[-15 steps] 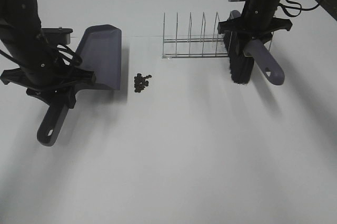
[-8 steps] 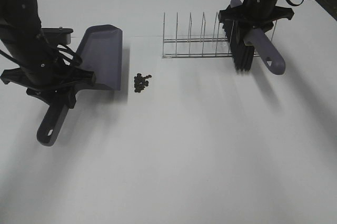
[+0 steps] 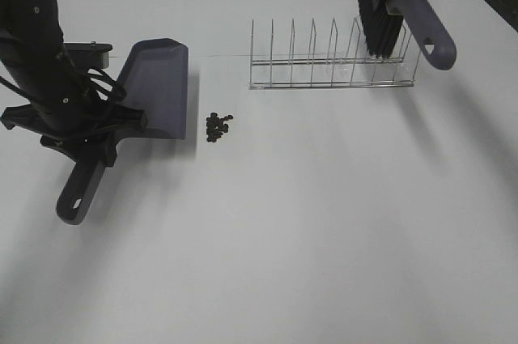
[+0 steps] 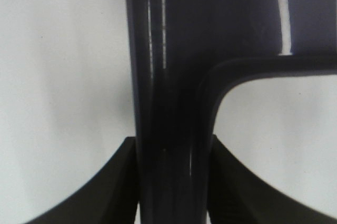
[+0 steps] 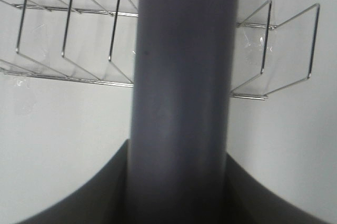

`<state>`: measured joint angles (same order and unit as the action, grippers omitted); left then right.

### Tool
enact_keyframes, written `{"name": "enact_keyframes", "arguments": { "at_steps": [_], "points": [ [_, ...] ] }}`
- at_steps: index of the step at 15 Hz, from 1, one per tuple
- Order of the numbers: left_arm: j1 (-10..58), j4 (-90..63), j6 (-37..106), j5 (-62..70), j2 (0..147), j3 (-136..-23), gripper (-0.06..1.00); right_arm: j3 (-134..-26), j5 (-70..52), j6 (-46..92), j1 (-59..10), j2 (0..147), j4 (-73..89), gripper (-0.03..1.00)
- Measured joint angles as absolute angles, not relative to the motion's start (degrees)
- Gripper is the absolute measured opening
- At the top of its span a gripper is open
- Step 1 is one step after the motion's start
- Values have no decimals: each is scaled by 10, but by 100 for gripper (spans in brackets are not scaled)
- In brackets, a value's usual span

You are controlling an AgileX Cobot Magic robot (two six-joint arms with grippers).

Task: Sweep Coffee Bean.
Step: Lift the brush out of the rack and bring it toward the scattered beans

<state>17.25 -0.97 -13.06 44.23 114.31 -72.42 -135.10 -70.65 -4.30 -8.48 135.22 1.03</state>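
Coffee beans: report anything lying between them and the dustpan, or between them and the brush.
Nothing visible lies between the coffee beans and the dustpan; only bare table. The brush hangs above the right end of the wire rack, the rest of which stands roughly between it and the beans.

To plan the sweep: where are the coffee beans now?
In the high view, the coffee beans lie left of centre, just right of the dustpan, not touching it.
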Motion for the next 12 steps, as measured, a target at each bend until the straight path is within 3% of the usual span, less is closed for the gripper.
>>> {"name": "enact_keyframes", "arguments": {
  "at_steps": [2,6,12],
  "points": [
    [172,-10,-131,445,1143,-724,35,-1299,-706,-43,-85,1297,19,30],
    [172,-10,-133,497,1142,-724,35,-1070,-705,-40,-94,1169,34,30],
    [223,23,-198,514,1093,-662,35,-946,-690,-37,-137,1145,36,30]
  ]
}}
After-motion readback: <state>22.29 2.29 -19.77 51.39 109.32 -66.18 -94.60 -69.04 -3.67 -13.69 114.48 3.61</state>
